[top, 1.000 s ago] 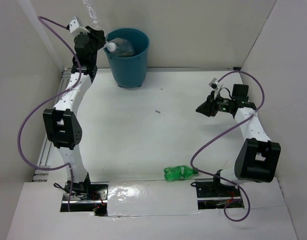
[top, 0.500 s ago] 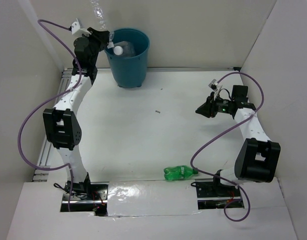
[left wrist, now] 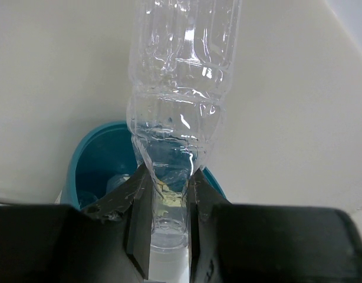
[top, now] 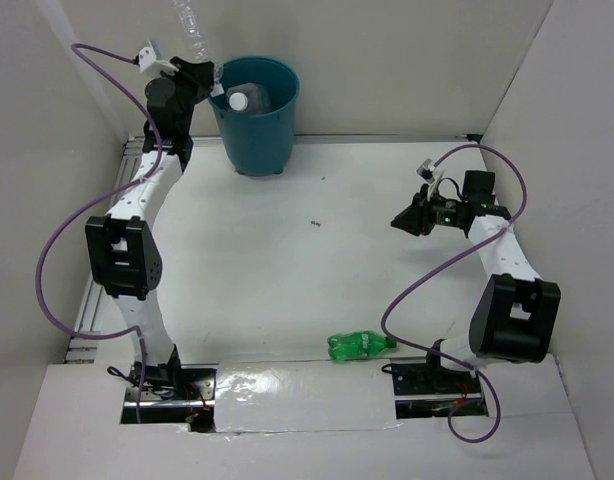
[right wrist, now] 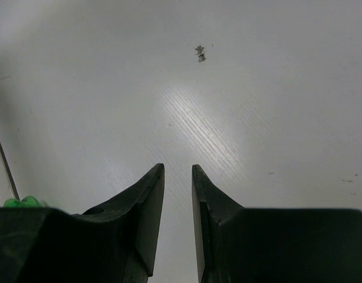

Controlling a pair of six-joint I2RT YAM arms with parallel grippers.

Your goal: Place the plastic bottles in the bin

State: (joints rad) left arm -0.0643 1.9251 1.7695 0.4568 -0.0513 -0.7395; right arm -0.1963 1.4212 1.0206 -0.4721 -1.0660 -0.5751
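A: Left gripper [left wrist: 169, 172] clamps the clear bottle [left wrist: 181, 88] by its neck, cap end over the teal bin [top: 257, 135].
B: Right gripper [right wrist: 177, 171]?
A: Jaws slightly parted, empty, above the table [right wrist: 257, 118]. Green bottle [top: 360, 346] lies near that arm's base.

One clear bottle [left wrist: 180, 112] aloft, one green bottle [top: 361, 346], one teal bin [top: 255, 140]

Left arm [top: 137, 210] stretched far, left pincer [left wrist: 169, 174] clamped on clear bottle [left wrist: 181, 88]; right arm [top: 502, 265] bent, right pincer [right wrist: 177, 171] narrowly parted
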